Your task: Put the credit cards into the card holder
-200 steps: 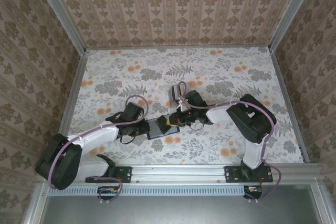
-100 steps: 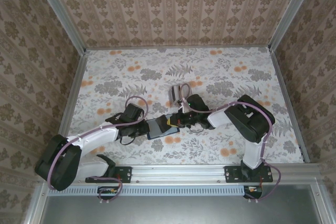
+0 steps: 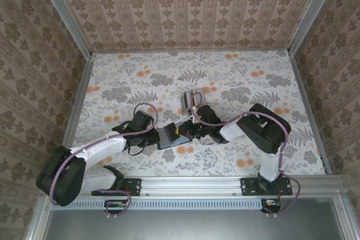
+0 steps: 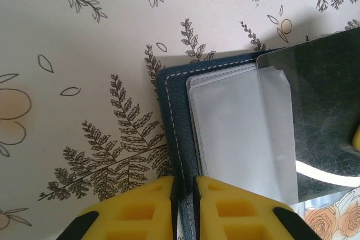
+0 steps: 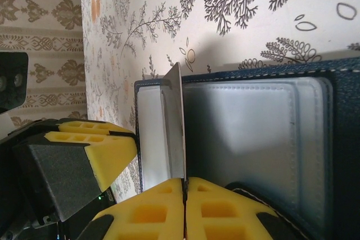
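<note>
Top view vs. a second ago: the right arm has folded in and brought its wrist down and left, toward the card holder; the left arm has barely moved. The holder lies open on the table, close to the near edge and a little left of its middle. Left gripper: jaws narrow, yellow pads nipping the holder's stitched blue edge and pinning it in place. Right gripper: jaws nearly together, pinching one credit card, which stands on edge over the holder's left half. In the left wrist view the same card shows as a dark glossy sheet overlapping the clear sleeve from the right. Its leading edge appears to lie on top of the sleeve rather than inside the pocket, though reflections on the plastic leave that unsettled. Judgement: the approach is done and the card is at the pocket mouth, so insertion is the step in hand; nothing visibly seated yet. The spare credit cards sit as a small stack farther back on the table, toward its middle, apart from both grippers, so most of the task remains.
</note>
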Controlling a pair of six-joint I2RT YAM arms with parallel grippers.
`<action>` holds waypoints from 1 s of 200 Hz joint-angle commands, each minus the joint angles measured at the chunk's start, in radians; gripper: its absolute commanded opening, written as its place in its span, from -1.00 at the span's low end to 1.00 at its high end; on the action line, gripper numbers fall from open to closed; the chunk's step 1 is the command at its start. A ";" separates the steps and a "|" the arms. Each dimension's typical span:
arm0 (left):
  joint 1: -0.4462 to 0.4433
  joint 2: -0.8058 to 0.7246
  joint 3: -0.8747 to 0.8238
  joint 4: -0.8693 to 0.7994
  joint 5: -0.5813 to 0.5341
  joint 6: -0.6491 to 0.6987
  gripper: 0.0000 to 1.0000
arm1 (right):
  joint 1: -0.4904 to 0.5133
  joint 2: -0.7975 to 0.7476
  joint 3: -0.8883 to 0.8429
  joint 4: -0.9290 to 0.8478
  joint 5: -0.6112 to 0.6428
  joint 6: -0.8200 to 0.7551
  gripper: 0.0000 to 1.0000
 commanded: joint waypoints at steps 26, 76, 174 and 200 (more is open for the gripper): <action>-0.008 -0.047 -0.034 -0.029 -0.030 -0.039 -0.73 | 0.049 0.001 -0.041 -0.029 0.081 0.035 -0.79; -0.007 -0.030 -0.038 -0.022 -0.043 -0.051 -0.84 | 0.051 -0.043 -0.084 -0.029 0.112 0.048 -0.81; -0.011 0.045 -0.018 0.017 0.001 -0.061 -0.87 | 0.104 -0.015 -0.073 -0.030 0.092 0.053 -0.83; -0.011 0.047 -0.015 0.003 -0.009 -0.065 -0.87 | 0.117 0.012 -0.051 -0.030 0.098 0.071 -0.75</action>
